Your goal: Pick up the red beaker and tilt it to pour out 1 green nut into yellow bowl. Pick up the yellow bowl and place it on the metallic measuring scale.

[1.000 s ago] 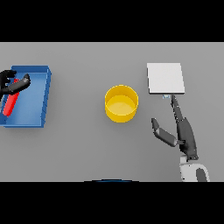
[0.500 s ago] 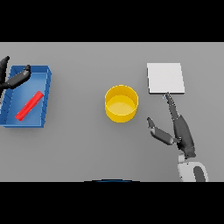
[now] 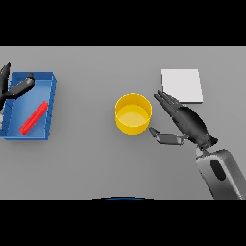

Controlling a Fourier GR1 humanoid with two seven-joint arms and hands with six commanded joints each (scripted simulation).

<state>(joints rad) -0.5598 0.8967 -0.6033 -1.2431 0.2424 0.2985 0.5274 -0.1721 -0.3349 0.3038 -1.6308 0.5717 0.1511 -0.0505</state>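
The yellow bowl [image 3: 133, 113] stands upright at the table's middle; I cannot make out a nut in it. The red beaker [image 3: 33, 116] lies on its side, slanted, inside the blue tray [image 3: 51, 109] at the left. My left hand [image 3: 16, 89] hovers open over the tray's far left corner, apart from the beaker. Just right of the bowl is my right hand [image 3: 190, 123], open, with straight fingers pointing up-left near the bowl's rim and the thumb [image 3: 166, 139] spread below it. The flat metallic scale [image 3: 181, 85] lies behind that hand.
The blue tray's walls stand around the beaker at the left edge of the view. My right forearm [image 3: 220, 174] comes in from the lower right.
My left hand let go of the red beaker, which now lies in the tray, and stayed over the tray's left side. My right hand moved left from the scale's front to the bowl.
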